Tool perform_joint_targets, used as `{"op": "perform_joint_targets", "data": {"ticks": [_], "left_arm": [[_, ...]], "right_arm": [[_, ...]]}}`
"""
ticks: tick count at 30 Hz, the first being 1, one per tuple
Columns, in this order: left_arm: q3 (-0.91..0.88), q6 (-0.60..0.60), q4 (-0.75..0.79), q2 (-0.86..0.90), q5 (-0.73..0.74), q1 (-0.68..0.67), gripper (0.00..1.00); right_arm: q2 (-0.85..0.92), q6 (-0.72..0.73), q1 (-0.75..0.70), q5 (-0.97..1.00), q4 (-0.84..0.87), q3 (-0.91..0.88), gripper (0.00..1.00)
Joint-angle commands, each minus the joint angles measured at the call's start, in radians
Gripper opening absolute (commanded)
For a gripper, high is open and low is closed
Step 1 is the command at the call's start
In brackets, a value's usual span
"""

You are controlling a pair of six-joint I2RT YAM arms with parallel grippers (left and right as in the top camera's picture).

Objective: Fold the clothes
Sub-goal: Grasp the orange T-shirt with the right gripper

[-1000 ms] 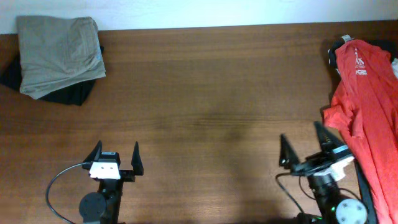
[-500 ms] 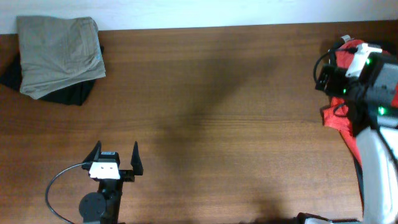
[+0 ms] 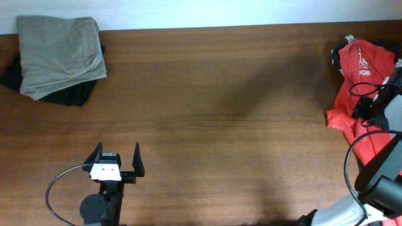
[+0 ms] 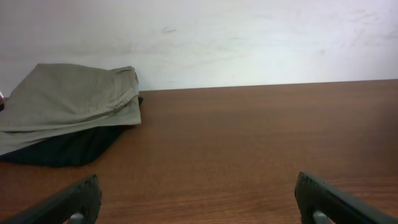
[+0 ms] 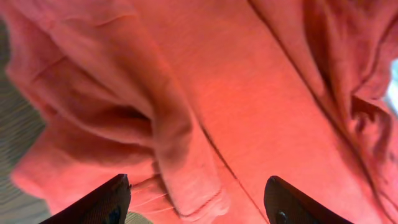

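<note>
While the red T-shirt (image 3: 363, 75) lies crumpled at the far right of the worktop (image 3: 220, 94), the right end effector (image 5: 196, 190) hangs over it, released; the left end effector (image 3: 117, 161) is released too.

Beyond the right gripper (image 5: 197, 193), the T-shirt (image 3: 377, 63) runs off the frame edge. Its lettering is too small to read, and close under the gripper the cloth is blurred. Ahead-left of the left gripper (image 4: 198, 190), the black garment (image 4: 62, 148) is mostly hidden beneath the khaki garment (image 4: 68, 102).
</note>
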Motion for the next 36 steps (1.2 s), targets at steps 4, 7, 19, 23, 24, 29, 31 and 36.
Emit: {"op": "perform_joint_targets", "data": {"ticks": [4,7,19,23,24,29,31,36], "left_arm": [[-0.006,0.016,-0.001,-0.006,0.0,0.005,0.99],[-0.006,0.016,-0.001,-0.006,0.0,0.005,0.99],[-0.006,0.016,-0.001,-0.006,0.0,0.005,0.99],[-0.006,0.016,-0.001,-0.006,0.0,0.005,0.99],[-0.006,0.016,-0.001,-0.006,0.0,0.005,0.99],[-0.006,0.016,-0.001,-0.006,0.0,0.005,0.99],[-0.006,0.016,-0.001,-0.006,0.0,0.005,0.99],[-0.006,0.016,-0.001,-0.006,0.0,0.005,0.99]], "right_arm": [[0.005,-0.033,-0.002,-0.031,-0.011,-0.042,0.7],[0.005,-0.033,-0.002,-0.002,-0.023,-0.054,0.66],[0.035,-0.034,-0.003,0.079,0.0,-0.106,0.62],[0.051,-0.034,-0.003,0.091,0.016,-0.106,0.62],[0.051,-0.034,-0.003,0.093,0.016,-0.106,0.6],[0.051,-0.033,-0.003,0.094,0.023,-0.106,0.32],[0.051,-0.033,-0.003,0.094,0.026,-0.106,0.15],[0.047,-0.029,-0.002,0.093,0.007,-0.076,0.04]]}}
